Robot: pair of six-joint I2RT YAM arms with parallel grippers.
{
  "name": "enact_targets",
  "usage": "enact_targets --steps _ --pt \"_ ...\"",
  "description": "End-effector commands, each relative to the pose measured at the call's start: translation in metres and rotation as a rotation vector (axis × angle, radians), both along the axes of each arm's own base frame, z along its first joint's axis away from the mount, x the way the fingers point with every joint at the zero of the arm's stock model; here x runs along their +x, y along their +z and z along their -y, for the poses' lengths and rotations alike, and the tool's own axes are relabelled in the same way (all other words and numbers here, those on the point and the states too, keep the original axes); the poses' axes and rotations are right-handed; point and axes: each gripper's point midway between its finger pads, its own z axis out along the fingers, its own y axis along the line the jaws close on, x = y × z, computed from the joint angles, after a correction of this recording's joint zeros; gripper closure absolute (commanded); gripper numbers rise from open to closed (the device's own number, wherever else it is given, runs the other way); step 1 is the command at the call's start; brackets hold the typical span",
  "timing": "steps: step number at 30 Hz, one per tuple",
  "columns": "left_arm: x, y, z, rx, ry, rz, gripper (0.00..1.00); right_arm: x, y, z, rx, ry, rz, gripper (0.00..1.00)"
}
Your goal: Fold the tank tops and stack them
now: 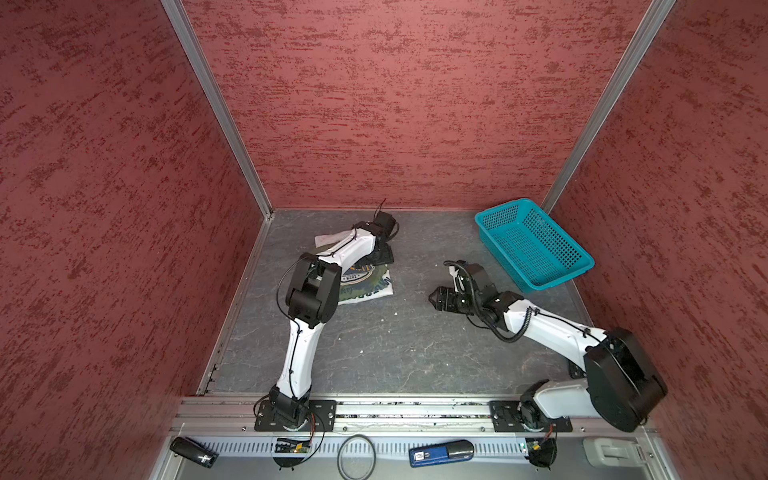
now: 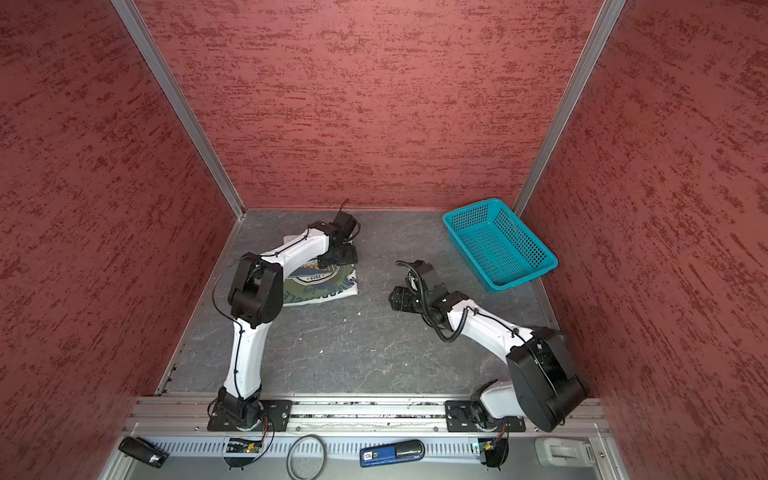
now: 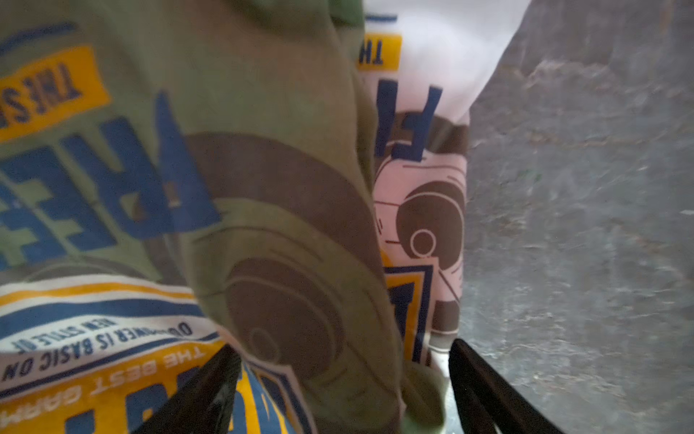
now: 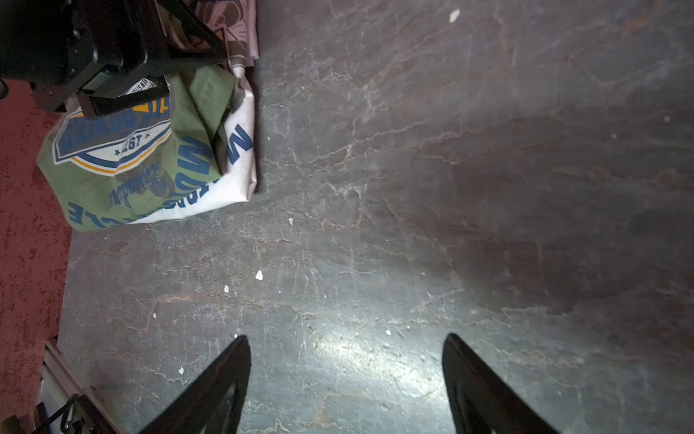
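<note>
- Olive green folded cloth tank top (image 1: 374, 287) is lying on top of the white folded cloth tank top (image 1: 327, 239). The 2 are forming 1 stack on the far-left part of the dark grey stone-patterned tabletop (image 1: 395, 353).
- In the right wrist view, white cloth (image 4: 240, 180) is peeking out past the olive layer (image 4: 112, 188) along 2 edges.
- Left gripper (image 3: 341, 347) is hovering directly over the stack, jaws spread and straddling the olive top's folded edge. No cloth is showing pinched between them.
- Right gripper (image 4: 345, 338) is hanging over bare tabletop, jaws spread wide, carrying nothing, tips pointing toward the stack.
- Key relation: the stack is sitting right beneath the left jaws and well apart from the right ones, off to their left. The left arm is by far the nearer.
- The stack's long axis seems to be running far-to-near, roughly along the left forearm.
- Judgement: folding and stacking are looking nearly finished. Lifting the left jaws straight up is looking safest, as a finger could snag the olive fold.
- Teal plastic mesh basket (image 1: 503, 208) is sitting far right, away from the stack.
</note>
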Motion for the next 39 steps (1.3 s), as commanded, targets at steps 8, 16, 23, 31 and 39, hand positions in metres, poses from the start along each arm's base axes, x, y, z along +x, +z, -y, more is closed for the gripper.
enact_targets --steps 8,16,23,31,39 --pt "-0.016 -0.026 -0.06 0.254 -0.18 -0.139 0.19 0.012 0.001 0.001 -0.011 -0.036 0.03 0.18" --pt "0.016 -0.007 -0.13 0.344 -0.344 -0.075 0.18 0.017 0.002 0.0 -0.021 -0.044 0.021 0.18" --pt "0.054 0.01 -0.212 0.53 -0.321 -0.065 0.13 0.011 0.009 0.013 -0.06 -0.074 0.029 0.18" --pt "0.056 0.083 -0.223 0.538 -0.208 0.096 0.12 0.007 0.027 0.043 -0.142 -0.153 0.092 0.17" --pt "0.002 0.144 -0.178 0.23 -0.074 0.527 0.0 0.043 0.082 0.135 -0.462 -0.392 0.404 0.12"
